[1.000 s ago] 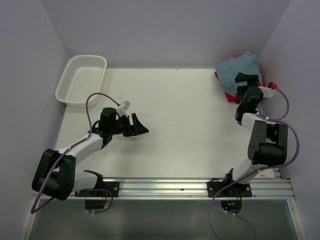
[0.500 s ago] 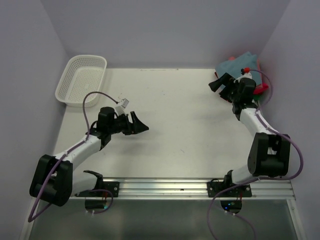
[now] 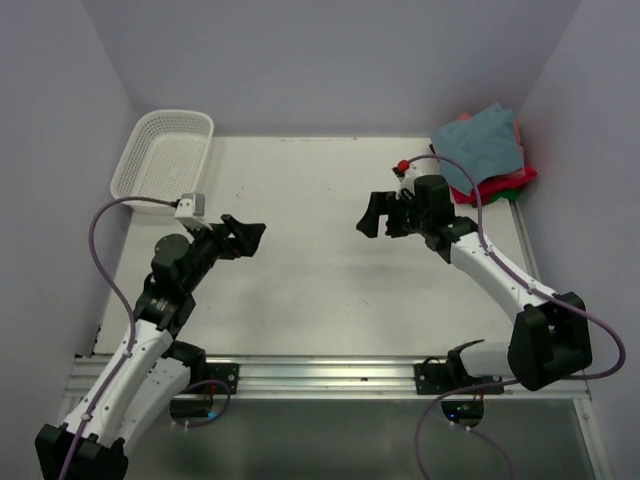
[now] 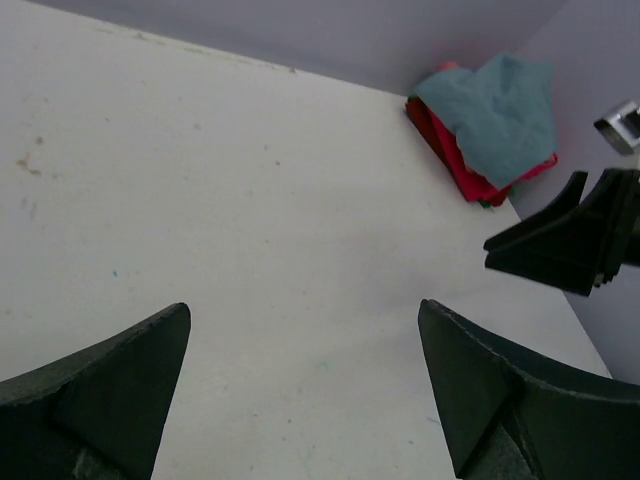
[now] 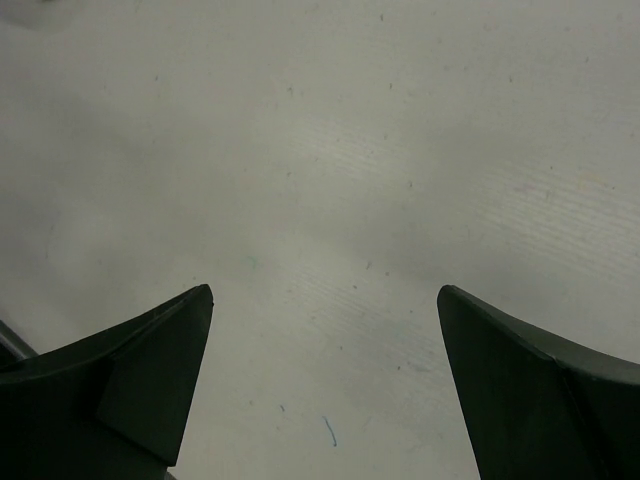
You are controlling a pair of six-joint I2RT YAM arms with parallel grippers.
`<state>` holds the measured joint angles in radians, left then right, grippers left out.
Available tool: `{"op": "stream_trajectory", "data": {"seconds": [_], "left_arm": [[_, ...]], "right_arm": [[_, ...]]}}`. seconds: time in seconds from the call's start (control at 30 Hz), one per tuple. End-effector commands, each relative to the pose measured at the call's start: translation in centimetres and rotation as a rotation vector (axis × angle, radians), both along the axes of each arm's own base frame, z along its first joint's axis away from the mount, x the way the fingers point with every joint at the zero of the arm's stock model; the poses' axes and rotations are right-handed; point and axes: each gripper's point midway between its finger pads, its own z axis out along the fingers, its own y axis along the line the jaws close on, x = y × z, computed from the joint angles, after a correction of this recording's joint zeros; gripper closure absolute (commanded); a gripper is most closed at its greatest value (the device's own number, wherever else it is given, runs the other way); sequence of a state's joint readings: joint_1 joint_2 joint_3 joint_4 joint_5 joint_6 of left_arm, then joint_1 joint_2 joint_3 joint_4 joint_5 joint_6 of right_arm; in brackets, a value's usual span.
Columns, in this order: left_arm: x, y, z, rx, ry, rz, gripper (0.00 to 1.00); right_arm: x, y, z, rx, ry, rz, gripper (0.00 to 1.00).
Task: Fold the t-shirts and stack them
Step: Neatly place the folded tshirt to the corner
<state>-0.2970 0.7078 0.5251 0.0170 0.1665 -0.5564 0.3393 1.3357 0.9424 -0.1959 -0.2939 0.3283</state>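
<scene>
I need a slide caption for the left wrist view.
Open left hand over white table; teal-topped stack of folded cotton t-shirts in far corner.

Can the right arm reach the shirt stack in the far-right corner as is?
Probably yes: the right arm has open, empty jaws, and nothing lies on the table between them and the shirt stack.
</scene>
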Motion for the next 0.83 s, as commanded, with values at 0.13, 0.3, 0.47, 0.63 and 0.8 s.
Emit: {"op": "stream_trajectory", "data": {"seconds": [0.13,0.3,0.47,0.63,0.8], "left_arm": [[-0.1,4.3,-0.4,0.067,0.015,0.226,0.00],[-0.1,3.5,-0.9,0.067,0.039,0.184,0.00],[0.0,3.1,-0.6,0.071,0.057,0.162,0.00],[-0.2,3.5,-0.1,0.089,0.044,0.177,0.00],[0.0,3.3,-0.5,0.087,0.072,0.168,0.00]], "right_arm": [[-2.2,0.9,-1.0,-0.119,-0.006,0.057,0.01],[-2.2,0.9,-1.6,-0.163,-0.004,0.043,0.01],[-2.7,0.9,-1.4,-0.183,0.008,0.061,0.01],[-3.5,1.2,-0.9,-0.161,0.003,0.091,0.01],[-3.8,1.0,-0.5,-0.160,0.003,0.076,0.01]]}}
